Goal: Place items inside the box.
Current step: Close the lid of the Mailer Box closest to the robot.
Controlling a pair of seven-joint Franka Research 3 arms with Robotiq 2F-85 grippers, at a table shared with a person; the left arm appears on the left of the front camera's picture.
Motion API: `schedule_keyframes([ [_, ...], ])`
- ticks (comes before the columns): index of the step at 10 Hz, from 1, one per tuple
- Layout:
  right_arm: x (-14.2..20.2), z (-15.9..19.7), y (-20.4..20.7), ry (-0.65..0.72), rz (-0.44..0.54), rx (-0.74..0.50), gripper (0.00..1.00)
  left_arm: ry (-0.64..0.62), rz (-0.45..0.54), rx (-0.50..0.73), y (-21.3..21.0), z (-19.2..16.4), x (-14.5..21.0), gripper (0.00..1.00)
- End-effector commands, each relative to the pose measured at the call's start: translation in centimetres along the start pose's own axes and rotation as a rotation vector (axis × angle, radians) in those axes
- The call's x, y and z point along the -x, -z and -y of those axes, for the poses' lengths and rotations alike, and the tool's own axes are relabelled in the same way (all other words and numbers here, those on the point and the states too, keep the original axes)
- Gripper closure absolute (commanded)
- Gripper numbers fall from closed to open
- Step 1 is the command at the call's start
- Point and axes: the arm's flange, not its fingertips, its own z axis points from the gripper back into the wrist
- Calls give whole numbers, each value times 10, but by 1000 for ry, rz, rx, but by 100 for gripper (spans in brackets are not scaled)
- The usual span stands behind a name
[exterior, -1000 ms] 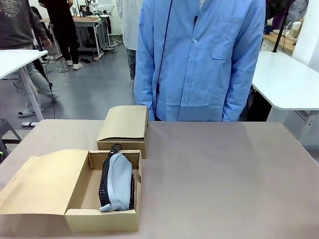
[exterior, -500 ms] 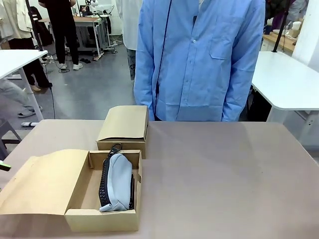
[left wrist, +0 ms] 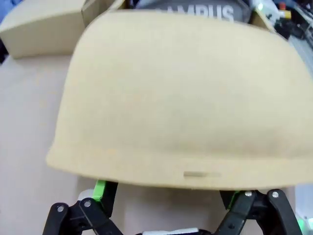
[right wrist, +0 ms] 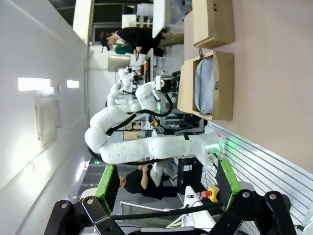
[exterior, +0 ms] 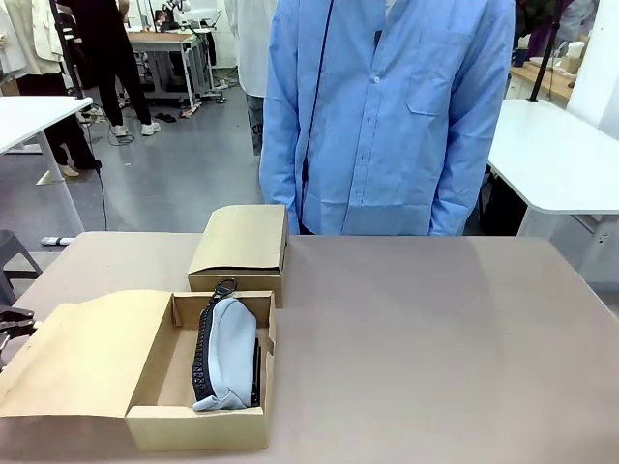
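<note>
Since a second ago, the left claw has come into the front view at the counter's left edge, just beside the open box's spread lid. Its fingers stand wide, empty, both tips just under the lid's edge. A grey pouch lies inside the box. The right claw gapes wide, holding nothing.

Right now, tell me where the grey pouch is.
Front view: the grey pouch lies inside the open box at the table's near left, before the closed box.

grey pouch in open box — table
</note>
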Motion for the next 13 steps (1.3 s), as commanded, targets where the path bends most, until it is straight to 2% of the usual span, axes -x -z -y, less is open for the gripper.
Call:
schedule_keyframes([
  [1, -1, -5, 1, 17, -3, -18, 0, 12, 205, -26, 5, 20, -18, 0],
  [2, -1, -5, 1, 17, -3, -18, 0, -17, 283, -15, 6, 27, -27, 0],
  [4, -1, -5, 1, 17, -3, -18, 0, -8, 352, -5, 10, 38, -47, 0],
  [6, -1, -5, 1, 17, -3, -18, 0, 27, 452, 33, 13, 53, -81, 0],
  [8, -1, -5, 1, 17, -3, -18, 0, 39, 463, 100, 33, 66, -126, 0],
  [11, -1, -5, 1, 17, -3, -18, 0, 77, 394, 198, 89, 87, -179, 0],
  [13, -1, -5, 1, 17, -3, -18, 0, 86, 387, 186, 133, 107, -193, 0],
])
